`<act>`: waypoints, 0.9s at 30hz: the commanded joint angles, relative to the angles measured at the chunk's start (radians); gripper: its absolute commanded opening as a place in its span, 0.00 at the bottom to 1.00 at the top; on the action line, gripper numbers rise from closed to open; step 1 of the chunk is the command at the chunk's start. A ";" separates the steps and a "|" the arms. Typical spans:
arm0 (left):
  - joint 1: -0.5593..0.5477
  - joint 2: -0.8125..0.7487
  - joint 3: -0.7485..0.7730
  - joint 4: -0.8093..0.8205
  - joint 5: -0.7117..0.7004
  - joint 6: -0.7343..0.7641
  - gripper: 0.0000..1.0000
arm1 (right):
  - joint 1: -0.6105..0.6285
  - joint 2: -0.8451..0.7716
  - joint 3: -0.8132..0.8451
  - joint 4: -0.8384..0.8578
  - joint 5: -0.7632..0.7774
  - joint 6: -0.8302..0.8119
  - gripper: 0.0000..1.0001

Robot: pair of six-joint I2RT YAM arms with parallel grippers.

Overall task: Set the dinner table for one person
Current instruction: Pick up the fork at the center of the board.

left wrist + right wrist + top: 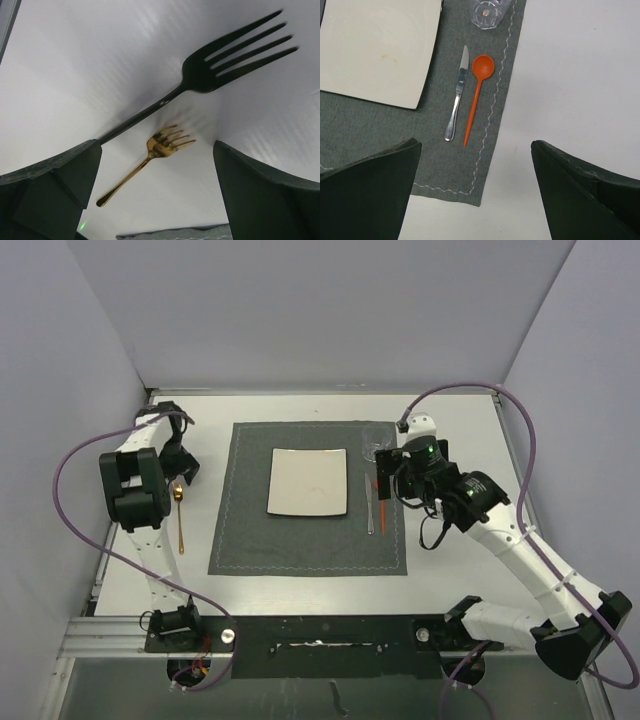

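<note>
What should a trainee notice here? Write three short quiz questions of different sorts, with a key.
1. True or false: the gold fork lies on the grey placemat.
2. What lies between the square plate and the orange spoon? A the knife; B the gold fork; C nothing.
3. Fill in: the left gripper and the right gripper both have their jaws ___.
Key: 1 false, it lies on the bare table left of the mat; 2 A; 3 open.
</note>
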 commanded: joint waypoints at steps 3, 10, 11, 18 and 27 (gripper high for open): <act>-0.002 -0.173 -0.088 -0.049 -0.003 0.009 0.97 | -0.004 -0.083 -0.080 0.122 -0.039 0.027 0.98; -0.011 -0.212 -0.137 -0.075 0.002 -0.021 0.94 | -0.004 -0.107 -0.119 0.141 -0.052 -0.002 0.98; -0.017 -0.219 -0.142 -0.077 -0.002 -0.024 0.93 | -0.004 -0.111 -0.126 0.147 -0.055 -0.006 0.98; -0.027 -0.225 -0.163 -0.087 -0.015 -0.035 0.83 | -0.005 -0.110 -0.147 0.165 -0.082 -0.007 0.98; -0.023 -0.154 -0.157 -0.074 0.008 -0.042 0.56 | -0.008 -0.125 -0.170 0.166 -0.092 -0.003 0.98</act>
